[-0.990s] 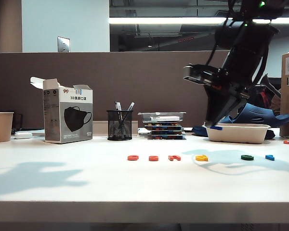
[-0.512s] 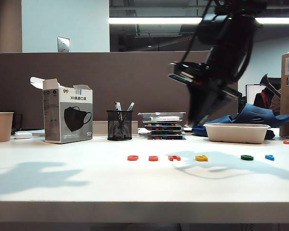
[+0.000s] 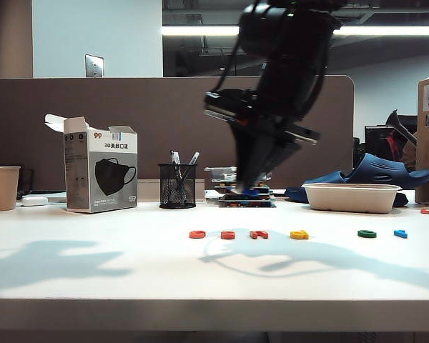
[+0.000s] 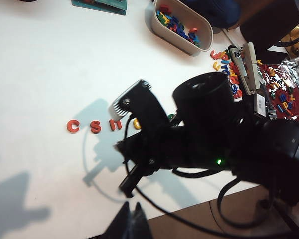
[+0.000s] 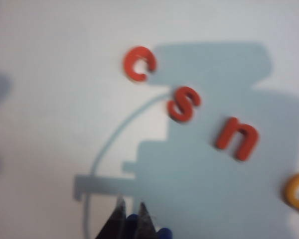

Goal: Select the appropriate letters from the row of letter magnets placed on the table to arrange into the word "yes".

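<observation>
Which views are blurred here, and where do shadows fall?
Exterior view: the right gripper and its arm are smeared by motion, shadow on the table under them. Right wrist view: soft all over, arm's shadow across the red s. Left wrist view: sharp.

A wide white smooth-topped table point(image 3: 93, 271) holds a row of small flat plastic letter magnets lying face up, spaced apart in a line across its middle. From the left of the exterior view: a red-orange c point(image 3: 197, 234), a red-orange s point(image 3: 228, 234), a red-orange n point(image 3: 259, 234), a yellow letter point(image 3: 299, 234), then after a wider gap a dark green rounded e point(image 3: 367, 234) and a light blue letter point(image 3: 400, 234). A dark blue plastic letter piece point(image 5: 133, 220) is off the table, pinched between the closed fingertips of the right gripper point(image 5: 132, 219), hanging above the surface near the red letters.
</observation>
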{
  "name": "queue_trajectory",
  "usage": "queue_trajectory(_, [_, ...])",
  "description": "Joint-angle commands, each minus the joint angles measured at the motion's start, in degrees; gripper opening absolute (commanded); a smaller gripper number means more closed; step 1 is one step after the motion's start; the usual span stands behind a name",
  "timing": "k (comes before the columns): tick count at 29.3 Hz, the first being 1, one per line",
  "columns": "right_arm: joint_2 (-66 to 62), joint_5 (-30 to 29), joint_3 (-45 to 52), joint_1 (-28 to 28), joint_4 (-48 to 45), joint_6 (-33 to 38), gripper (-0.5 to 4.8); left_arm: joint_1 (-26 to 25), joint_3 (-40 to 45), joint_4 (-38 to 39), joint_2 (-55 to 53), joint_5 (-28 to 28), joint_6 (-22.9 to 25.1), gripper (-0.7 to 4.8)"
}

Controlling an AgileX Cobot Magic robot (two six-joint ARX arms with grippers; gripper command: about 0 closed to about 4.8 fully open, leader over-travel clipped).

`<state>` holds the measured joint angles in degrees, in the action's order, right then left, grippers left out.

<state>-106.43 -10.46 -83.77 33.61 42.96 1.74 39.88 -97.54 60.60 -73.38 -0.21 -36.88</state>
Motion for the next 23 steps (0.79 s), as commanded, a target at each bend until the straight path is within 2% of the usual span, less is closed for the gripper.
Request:
queue_trajectory(1, [0.3,0.4,1.4,1.4,-4.2,5.0,-0.02,0.0,-0.2,-0.7,0.2,-0.2,0.5,-0.05])
queue_trajectory(13, [0.3,2.9,11.8,4.6,-13.0,7.7,-0.02,0.0,-0.2,-0.7,0.2,-0.2,0.5,-0.05])
queue_trajectory(23, [0.3,4.4,14.9,5.0,-15.3,9.5,-0.02,0.0,-0.2,-0.7,0.2,-0.2,0.5,-0.05])
